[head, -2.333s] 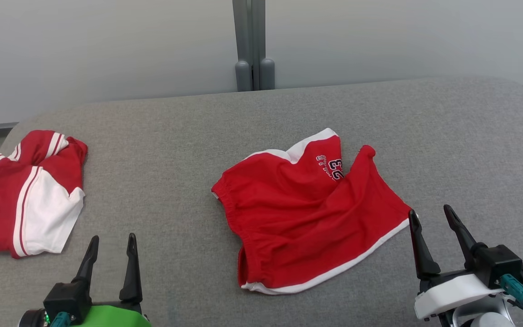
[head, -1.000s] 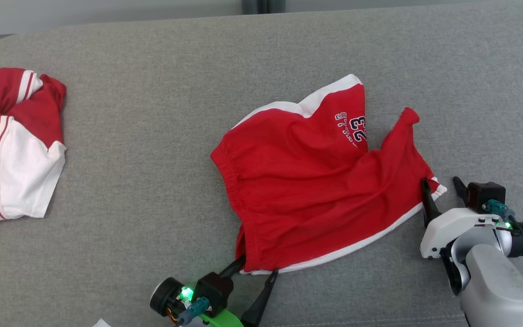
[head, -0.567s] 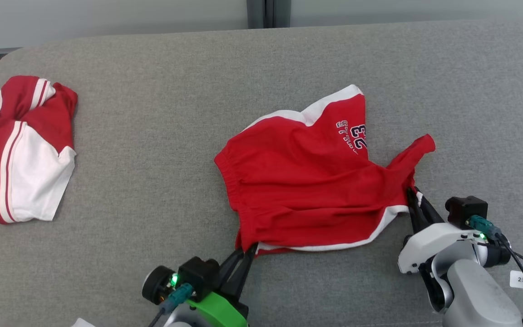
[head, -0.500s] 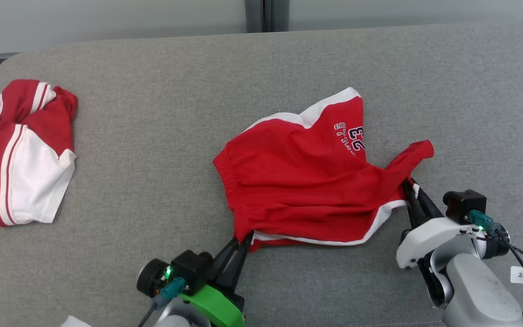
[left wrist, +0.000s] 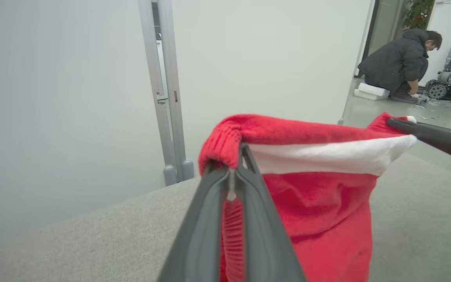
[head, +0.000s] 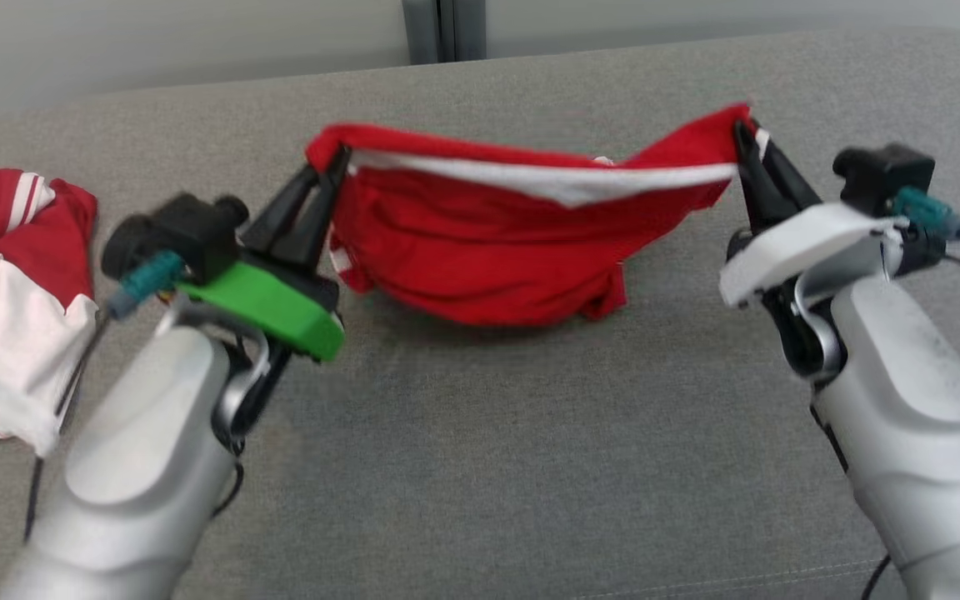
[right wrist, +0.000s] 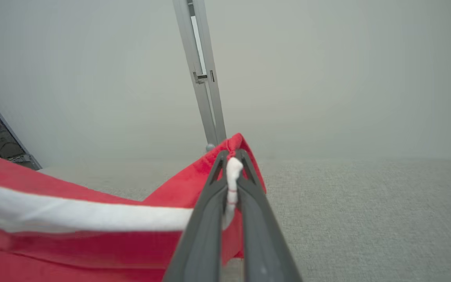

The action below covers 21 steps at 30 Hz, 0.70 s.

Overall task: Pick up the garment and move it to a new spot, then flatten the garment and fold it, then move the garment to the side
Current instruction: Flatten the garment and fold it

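The garment (head: 497, 250) is a pair of red shorts with white trim, stretched between my two grippers above the grey surface, its lower part sagging down to it. My left gripper (head: 332, 160) is shut on the garment's left corner by the gathered waistband (left wrist: 225, 141). My right gripper (head: 745, 133) is shut on the right corner, pinching the white trim (right wrist: 233, 168). In the left wrist view the right gripper's dark fingers (left wrist: 429, 135) reach in from the right onto the far corner.
A second red and white garment (head: 5, 275) lies crumpled at the left of the grey padded surface (head: 480, 467). A pale wall with a grey post (head: 438, 29) stands behind it. A person (left wrist: 399, 64) crouches on the floor far off to the right.
Both grippers have lifted the garment off the surface and carried it away from me, stretching it taut between them. The head camera has also shifted.
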Motion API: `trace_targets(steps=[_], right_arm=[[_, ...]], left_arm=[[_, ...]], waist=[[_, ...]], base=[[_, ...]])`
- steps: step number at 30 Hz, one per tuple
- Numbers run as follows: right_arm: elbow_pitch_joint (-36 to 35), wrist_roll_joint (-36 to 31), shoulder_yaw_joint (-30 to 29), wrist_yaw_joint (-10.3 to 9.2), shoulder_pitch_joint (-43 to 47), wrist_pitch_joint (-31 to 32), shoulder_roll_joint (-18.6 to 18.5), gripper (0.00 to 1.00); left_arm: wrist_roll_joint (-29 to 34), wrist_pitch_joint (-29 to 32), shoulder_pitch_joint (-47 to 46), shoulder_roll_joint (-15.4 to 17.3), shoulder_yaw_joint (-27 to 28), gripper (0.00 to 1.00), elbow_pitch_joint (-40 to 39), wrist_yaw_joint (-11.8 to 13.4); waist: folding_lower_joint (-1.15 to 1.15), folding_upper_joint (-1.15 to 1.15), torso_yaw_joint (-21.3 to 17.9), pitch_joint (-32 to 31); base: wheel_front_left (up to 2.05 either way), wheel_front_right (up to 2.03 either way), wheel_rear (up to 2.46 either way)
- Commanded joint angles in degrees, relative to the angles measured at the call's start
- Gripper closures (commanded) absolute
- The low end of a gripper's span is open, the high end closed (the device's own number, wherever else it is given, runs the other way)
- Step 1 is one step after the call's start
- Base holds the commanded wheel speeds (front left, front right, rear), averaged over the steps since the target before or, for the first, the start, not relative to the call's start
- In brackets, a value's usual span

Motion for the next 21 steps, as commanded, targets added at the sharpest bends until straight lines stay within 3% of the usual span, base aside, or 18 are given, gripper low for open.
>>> trace_targets(steps=[1,9,15,21], right_arm=[[0.6,1.1,0.0,0.03,-3.3,1.2,0.4,1.00],[11.1,6.6,-4.7,0.01,-28.8,6.1,3.4,1.00],[19.8,3.6,-6.7,0.01,-47.5,1.8,5.6,1.00],[27.5,1.1,-6.8,0.01,-57.8,-0.6,6.4,1.00]], left_arm=[[-1.9,0.7,-3.9,0.9,0.3,1.00,0.7,-0.2],[-12.3,5.1,-28.8,3.4,2.0,1.00,10.9,-0.2],[-15.1,4.5,-46.3,3.6,0.7,1.00,18.7,-0.1],[-17.2,2.3,-55.4,3.4,-2.0,1.00,23.1,-0.1]], waist=[[0.00,0.00,-0.7,2.6],[0.00,0.00,-1.2,10.8],[0.00,0.00,-1.3,14.4],[0.00,0.00,-1.6,15.5]], base=[[0.00,0.00,0.00],[0.00,0.00,0.00],[0.00,0.00,0.00],[0.00,0.00,0.00]])
